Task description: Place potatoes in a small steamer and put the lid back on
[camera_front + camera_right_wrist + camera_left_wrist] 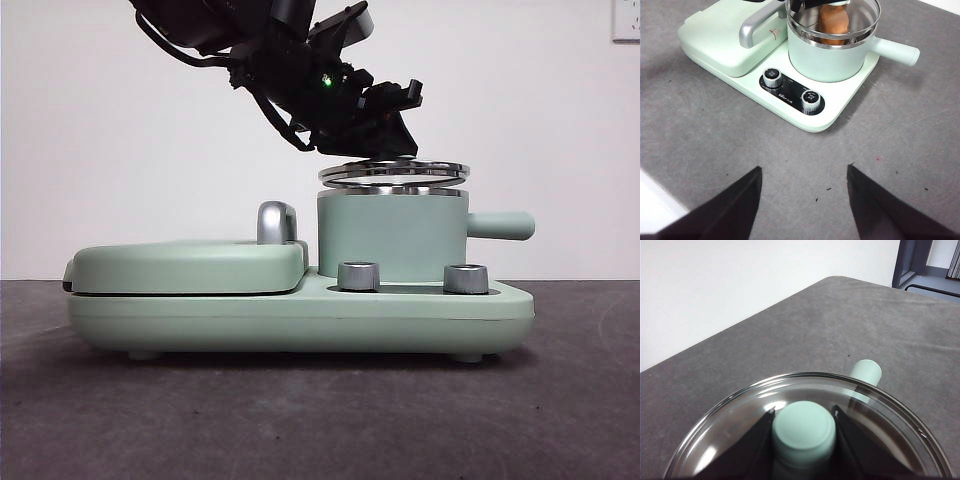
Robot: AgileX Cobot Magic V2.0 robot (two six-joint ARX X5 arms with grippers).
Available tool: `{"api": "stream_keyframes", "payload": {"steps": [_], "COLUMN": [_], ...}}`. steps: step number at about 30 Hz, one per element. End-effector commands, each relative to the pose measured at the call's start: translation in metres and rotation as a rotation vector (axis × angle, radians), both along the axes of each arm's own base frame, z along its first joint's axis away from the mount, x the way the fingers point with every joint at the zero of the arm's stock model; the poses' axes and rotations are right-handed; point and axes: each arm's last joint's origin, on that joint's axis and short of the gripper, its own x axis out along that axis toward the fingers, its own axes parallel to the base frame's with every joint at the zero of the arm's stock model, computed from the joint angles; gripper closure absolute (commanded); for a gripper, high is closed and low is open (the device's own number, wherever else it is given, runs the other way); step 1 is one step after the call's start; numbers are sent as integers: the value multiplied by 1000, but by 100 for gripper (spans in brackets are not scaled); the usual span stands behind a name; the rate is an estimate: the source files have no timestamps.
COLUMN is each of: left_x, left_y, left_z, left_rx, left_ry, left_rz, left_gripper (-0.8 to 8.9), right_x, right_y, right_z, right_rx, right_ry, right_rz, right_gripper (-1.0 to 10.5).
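A: One table point(700, 150), grey and speckled, carries everything. What sits on it?

B: Cooker base point(300, 315), mint green, wide and low. Griddle cover point(185, 265) on one half, chrome handle point(277, 222) upright at its edge. Steamer point(392, 235) on the other half, steel rim, stubby side handle point(500, 225) pointing away from the cover.

A: Contents of the steamer?

B: Potato point(834, 20), orange-brown, inside the pot, seen through the lid in the right wrist view.

A: And the lid?

B: Lid point(394, 171), round, steel-rimmed, glass centre. Front view shows it just above the pot rim, a thin gap between them, nearly level. Knob point(804, 429) mint green, on top.

A: Left claw?

B: Left claw point(804, 432) clenched on the knob, one black jaw on each side of it.

A: Right claw?

B: Right claw point(804, 200) released, jaws spread, over bare table, well apart from the cooker.

A: Smallest items?

B: Two dials point(772, 76) point(811, 98), chrome-ringed, on the black panel at the base's front.
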Motion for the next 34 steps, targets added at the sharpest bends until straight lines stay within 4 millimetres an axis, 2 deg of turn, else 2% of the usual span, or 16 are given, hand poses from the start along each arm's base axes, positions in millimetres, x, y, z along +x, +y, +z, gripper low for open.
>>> {"api": "stream_keyframes", "payload": {"steps": [1, 17, 26, 34], "left_x": [3, 9, 9, 9], "left_y": [-6, -7, -8, -8], "left_z": [8, -11, -11, -11], "left_rx": [-15, 18, 16, 12], "left_ry": [-46, -1, -4, -5], "left_rz": [-12, -7, -8, -7], "left_gripper": [799, 798, 768, 563], "right_x": [0, 0, 0, 0], "right_y": [0, 0, 0, 0], "right_z": [3, 3, 3, 3], "right_rx": [10, 11, 11, 11], "right_ry": [-6, -7, -8, -8], "right_rz": [-3, -3, -3, -3], "right_gripper": [676, 676, 676, 676]}}
